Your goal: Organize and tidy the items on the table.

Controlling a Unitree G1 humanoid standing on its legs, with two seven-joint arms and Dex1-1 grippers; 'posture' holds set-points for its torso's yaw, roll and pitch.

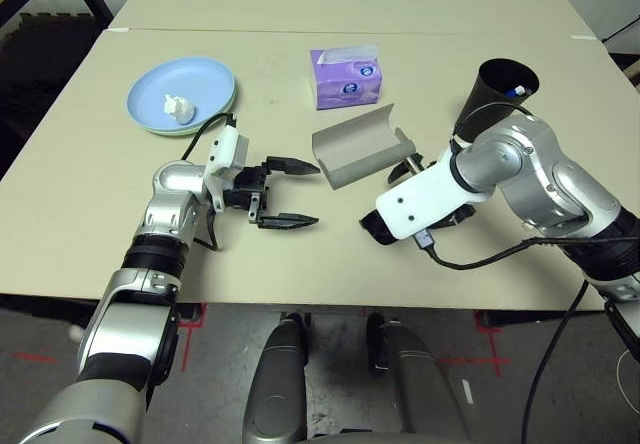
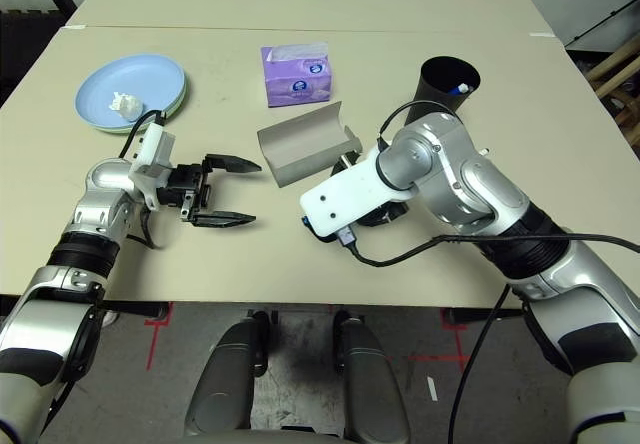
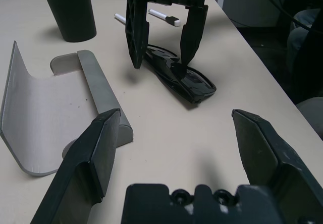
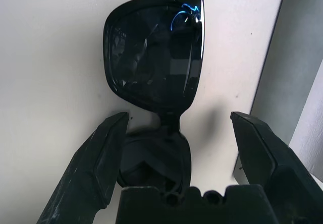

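Black sunglasses (image 4: pixel 156 57) lie folded on the table (image 1: pixel 90 214), close to the open grey glasses case (image 1: pixel 362 144). My right gripper (image 4: pixel 180 118) points down over them, open, one finger on each side of the bridge; the left wrist view shows the same straddle by the right gripper (image 3: pixel 160 63). My left gripper (image 1: pixel 317 195) hovers open and holds nothing, left of the case. The light blue plate (image 1: pixel 182 94) rests on a pale green one at far left, with the crumpled white tissue (image 1: pixel 180 109) on it. The black cup (image 1: pixel 500 94) stands at far right. Two pens (image 3: pixel 164 17) lie behind the sunglasses.
A purple tissue box (image 1: pixel 346 76) stands behind the glasses case. A pen tip (image 1: pixel 515 91) shows inside the cup. A black cable (image 1: pixel 500 254) trails from my right wrist across the table's near right. A second table adjoins at the back.
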